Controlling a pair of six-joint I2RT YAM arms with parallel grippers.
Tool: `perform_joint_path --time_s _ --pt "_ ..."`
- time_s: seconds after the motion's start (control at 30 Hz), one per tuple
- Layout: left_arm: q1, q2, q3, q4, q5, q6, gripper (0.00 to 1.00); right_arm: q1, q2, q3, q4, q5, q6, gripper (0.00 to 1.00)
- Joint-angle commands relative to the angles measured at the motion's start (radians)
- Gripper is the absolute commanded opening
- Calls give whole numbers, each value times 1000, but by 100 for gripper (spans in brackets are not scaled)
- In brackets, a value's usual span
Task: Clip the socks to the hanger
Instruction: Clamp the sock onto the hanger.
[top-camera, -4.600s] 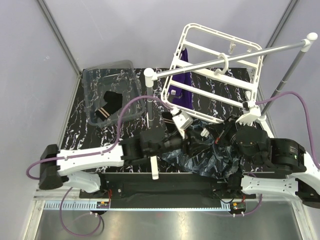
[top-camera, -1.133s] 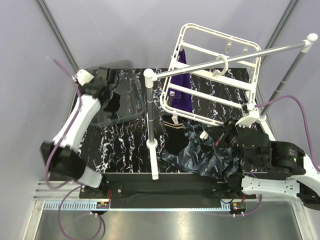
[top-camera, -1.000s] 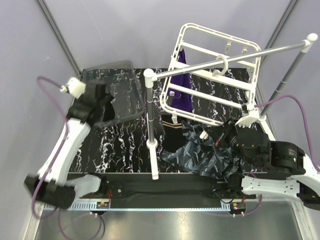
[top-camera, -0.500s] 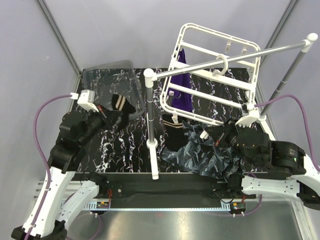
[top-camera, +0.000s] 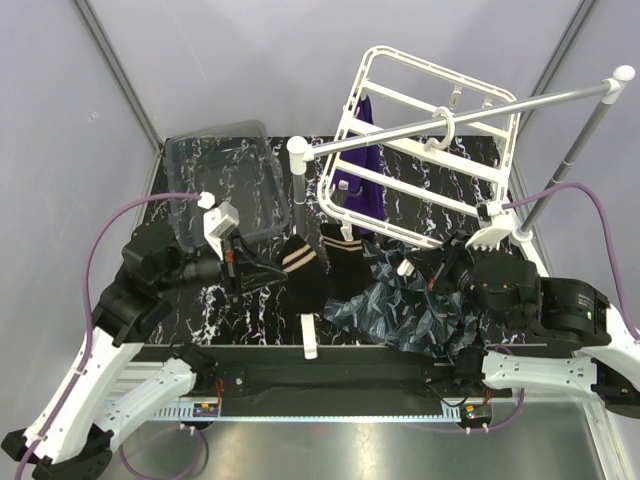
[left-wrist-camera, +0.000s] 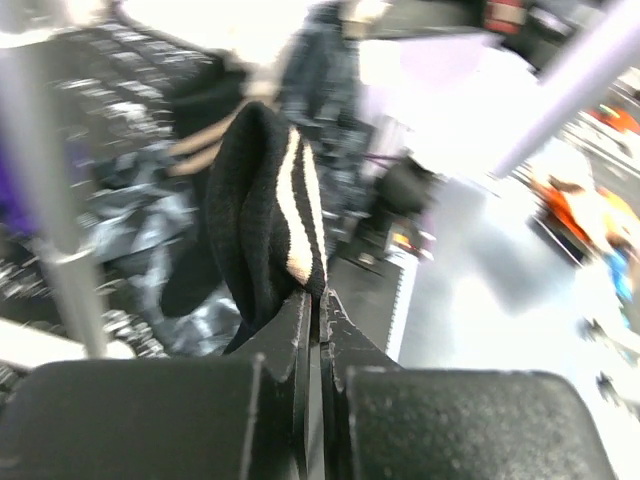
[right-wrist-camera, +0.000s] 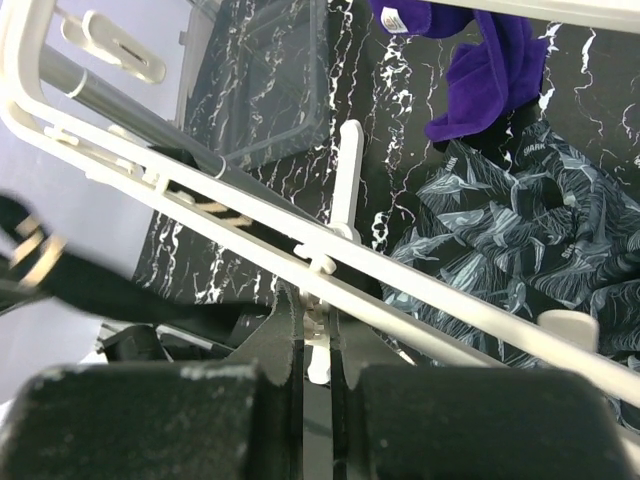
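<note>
My left gripper (top-camera: 270, 272) is shut on a black sock with beige stripes (top-camera: 299, 266), held above the table near the white post. In the left wrist view the sock (left-wrist-camera: 262, 205) sticks up from the closed gripper (left-wrist-camera: 318, 302). The white hanger (top-camera: 432, 150) hangs tilted from the grey rod, with a purple sock (top-camera: 361, 188) clipped on it. My right gripper (top-camera: 418, 266) is at the hanger's lower edge. In the right wrist view that gripper (right-wrist-camera: 318, 335) is shut on a small white clip (right-wrist-camera: 316, 352) under the hanger's bar (right-wrist-camera: 200, 200). Another black sock (top-camera: 346, 268) hangs clipped from the hanger.
A clear plastic bin (top-camera: 222, 190) stands at the back left. A dark patterned cloth (top-camera: 405, 312) lies in front of the right arm. The grey rod (top-camera: 470, 108) spans two white posts; the near post (top-camera: 298, 205) stands just right of my left gripper.
The left arm has swung from the bin towards the middle, carrying the striped black sock. The hanger has hardly moved. The right arm has hardly moved.
</note>
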Motion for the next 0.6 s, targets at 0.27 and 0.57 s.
perform_joint_path --time_s 0.27,0.57 --pt "-22 20 -9 402 407 -163 0 -3 37 43 77 -63 -38 0" --pt "-384 290 97 340 264 -4 0 -3 31 41 75 -72 -41 0"
